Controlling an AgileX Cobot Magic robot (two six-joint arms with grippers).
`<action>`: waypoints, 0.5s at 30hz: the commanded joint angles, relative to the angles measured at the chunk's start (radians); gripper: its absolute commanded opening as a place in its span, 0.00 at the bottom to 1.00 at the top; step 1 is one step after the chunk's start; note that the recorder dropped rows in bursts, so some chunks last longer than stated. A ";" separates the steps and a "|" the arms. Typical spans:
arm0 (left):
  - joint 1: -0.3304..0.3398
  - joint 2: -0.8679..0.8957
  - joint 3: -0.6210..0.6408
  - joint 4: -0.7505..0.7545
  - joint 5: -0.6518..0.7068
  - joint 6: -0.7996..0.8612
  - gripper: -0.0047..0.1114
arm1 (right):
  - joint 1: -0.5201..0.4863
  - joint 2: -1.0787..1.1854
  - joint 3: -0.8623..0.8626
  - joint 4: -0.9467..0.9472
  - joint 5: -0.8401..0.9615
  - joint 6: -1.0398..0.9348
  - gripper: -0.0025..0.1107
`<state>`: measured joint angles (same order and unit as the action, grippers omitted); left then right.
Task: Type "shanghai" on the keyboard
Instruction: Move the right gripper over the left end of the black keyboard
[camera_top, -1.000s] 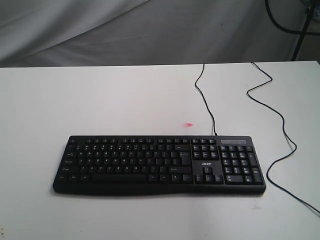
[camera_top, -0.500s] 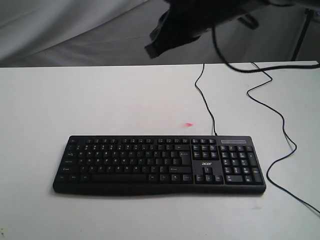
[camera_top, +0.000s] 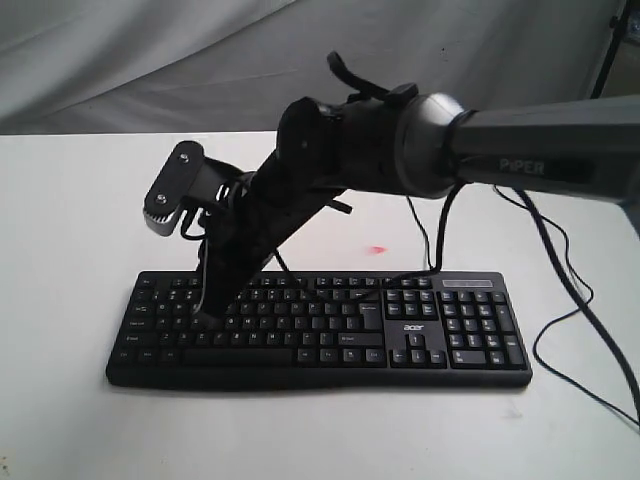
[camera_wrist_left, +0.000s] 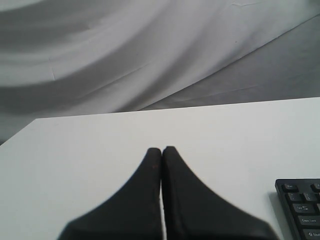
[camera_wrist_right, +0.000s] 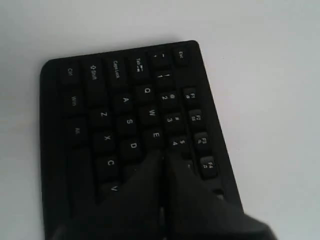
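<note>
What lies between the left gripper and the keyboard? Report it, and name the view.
Only bare white table. The left wrist view shows the left gripper apart from the keyboard's corner, with nothing in between.

exterior: frontal, whole keyboard (camera_top: 450, 330) | right wrist: close above left keys | left wrist: corner

The keyboard (camera_top: 400, 335) is wide, flat and black, full-size, with white-lettered keys, a number pad at its right end and a small white "acer" logo above the arrow keys. It lies flat, keys up, on the near half of the white worktop (camera_top: 80, 200), its long side parallel to the worktop's far edge. Its thin black cable (camera_top: 424, 238) leaves the rear edge and runs toward the worktop's far edge.
</note>
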<state>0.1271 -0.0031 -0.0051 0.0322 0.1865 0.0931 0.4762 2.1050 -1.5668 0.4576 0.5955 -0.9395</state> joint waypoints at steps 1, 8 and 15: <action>-0.004 0.003 0.005 -0.001 -0.003 -0.003 0.05 | 0.026 0.004 -0.005 0.017 -0.046 -0.008 0.02; -0.004 0.003 0.005 -0.001 -0.003 -0.003 0.05 | 0.025 0.009 -0.005 0.111 -0.077 -0.008 0.02; -0.004 0.003 0.005 -0.001 -0.003 -0.003 0.05 | 0.025 0.029 -0.005 0.157 -0.121 -0.008 0.02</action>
<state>0.1271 -0.0031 -0.0051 0.0322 0.1865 0.0931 0.4988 2.1256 -1.5668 0.5957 0.4918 -0.9413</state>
